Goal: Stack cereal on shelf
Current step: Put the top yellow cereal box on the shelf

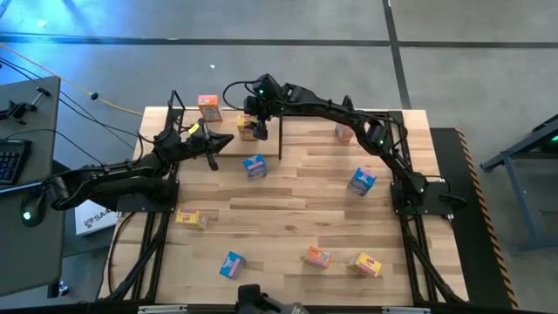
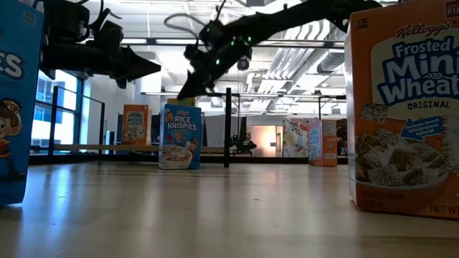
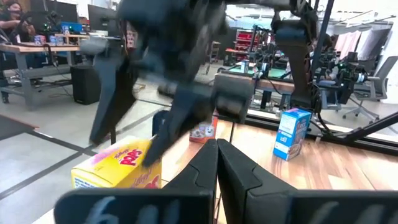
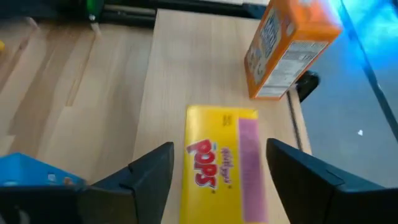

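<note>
A yellow cereal box (image 4: pixel 221 165) stands upright on the shelf's pale base board (image 4: pixel 124 74). My right gripper (image 4: pixel 217 162) hangs over it, open, one finger on each side of the box with a gap at both. In the high view this gripper (image 1: pixel 253 118) is at the table's far left part, above the yellow box (image 1: pixel 248 131). An orange box (image 4: pixel 289 46) stands upright on the board just beyond. My left gripper (image 1: pixel 222 139) is shut and hovers beside the yellow box (image 3: pixel 118 168), to its left.
A black shelf post (image 1: pixel 279 135) stands right of the yellow box. Loose boxes stand on the striped tabletop: blue (image 1: pixel 255 166), blue (image 1: pixel 361 180), pink-orange (image 1: pixel 344 133), yellow (image 1: pixel 192 218), blue (image 1: pixel 232 263), orange (image 1: pixel 316 257), yellow (image 1: pixel 366 264). A desk with a keyboard (image 1: pixel 13 161) sits off the left edge.
</note>
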{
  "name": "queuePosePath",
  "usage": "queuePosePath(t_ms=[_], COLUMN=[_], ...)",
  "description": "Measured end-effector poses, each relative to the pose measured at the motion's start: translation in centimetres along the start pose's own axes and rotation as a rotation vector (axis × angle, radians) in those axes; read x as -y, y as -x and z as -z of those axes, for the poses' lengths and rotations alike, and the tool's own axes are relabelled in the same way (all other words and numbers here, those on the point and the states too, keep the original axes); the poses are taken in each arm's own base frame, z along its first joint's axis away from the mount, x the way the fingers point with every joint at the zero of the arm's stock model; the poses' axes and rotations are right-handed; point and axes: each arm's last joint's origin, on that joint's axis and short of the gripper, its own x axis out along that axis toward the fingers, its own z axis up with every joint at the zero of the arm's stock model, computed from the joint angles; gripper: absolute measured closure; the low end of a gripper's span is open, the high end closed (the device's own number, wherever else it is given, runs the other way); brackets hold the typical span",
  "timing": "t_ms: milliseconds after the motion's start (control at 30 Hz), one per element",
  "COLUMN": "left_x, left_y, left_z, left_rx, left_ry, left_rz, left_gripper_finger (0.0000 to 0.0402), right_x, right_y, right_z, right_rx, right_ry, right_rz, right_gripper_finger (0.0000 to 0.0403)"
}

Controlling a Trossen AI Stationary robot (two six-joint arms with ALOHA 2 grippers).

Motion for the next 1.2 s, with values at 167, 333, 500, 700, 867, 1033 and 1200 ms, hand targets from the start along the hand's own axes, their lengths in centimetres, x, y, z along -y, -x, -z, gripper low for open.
queuePosePath(t_ms=[167, 333, 500, 700, 867, 1033, 1200], left_x=[0.0, 0.5, 0.8, 1.6, 2.2, 2.6, 2.5], left_y=[0.0, -0.1, -0.6, -2.7, -5.0, -7.7, -10.6], left_z=[0.0, 0.1, 0.0, 0.3, 0.5, 0.7, 0.8], left_rx=[-0.004, -0.009, -0.028, -0.124, -0.18, -0.222, -0.258], left_ry=[0.01, 0.018, 0.052, 0.057, 0.045, 0.03, 0.011], left_rz=[0.002, 0.027, -0.008, -0.06, -0.113, -0.189, -0.28], left_gripper_finger=[0.0401, 0.0401, 0.0401, 0.0401, 0.0401, 0.0401, 0.0401], right_x=[-1.2, -2.4, -1.9, -3.0, -4.5, -6.7, -9.5], right_y=[4.1, 9.0, 9.7, 7.4, 10.7, 14.5, 16.6], right_z=[-1.7, -3.1, -1.4, 1.1, 2.1, 5.0, 8.1], right_rx=[-0.043, -0.092, -0.141, -0.129, 0.014, 0.144, 0.241], right_ry=[0.066, 0.127, 0.034, 0.037, 0.02, -0.049, -0.082], right_rz=[0.072, 0.084, -0.061, -0.029, 0.149, 0.293, 0.366], right_gripper_finger=[0.0215, 0.0328, 0.039, 0.04, 0.0402, 0.0402, 0.0403])
